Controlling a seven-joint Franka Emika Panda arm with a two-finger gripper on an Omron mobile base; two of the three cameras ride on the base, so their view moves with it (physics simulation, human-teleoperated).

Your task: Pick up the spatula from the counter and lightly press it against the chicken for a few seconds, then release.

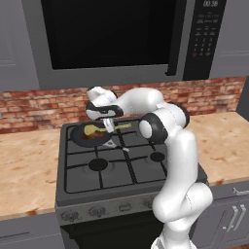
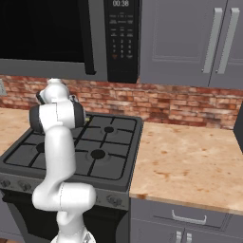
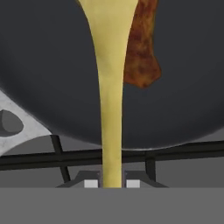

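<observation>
A yellow spatula (image 1: pixel 92 129) lies with its blade inside a dark pan (image 1: pixel 78 137) on the stove's back-left burner. My gripper (image 1: pixel 110 124) is shut on the spatula's handle at the pan's right rim. In the hand view the handle (image 3: pixel 112 109) runs from between my fingertips (image 3: pixel 91 183) up across the pan (image 3: pixel 43 65). It widens toward the blade over the brown chicken (image 3: pixel 142 57), which shows to the handle's right. Whether the blade touches the chicken I cannot tell. The gripper (image 3: pixel 112 183) holds the handle partway along.
The pan's grey handle (image 3: pixel 13 127) sticks out at the left of the hand view. The black stove (image 1: pixel 112 168) has light stone counters (image 2: pixel 190 161) on both sides. A microwave (image 1: pixel 112 34) hangs low above the stove, with a brick wall (image 1: pixel 29 107) behind.
</observation>
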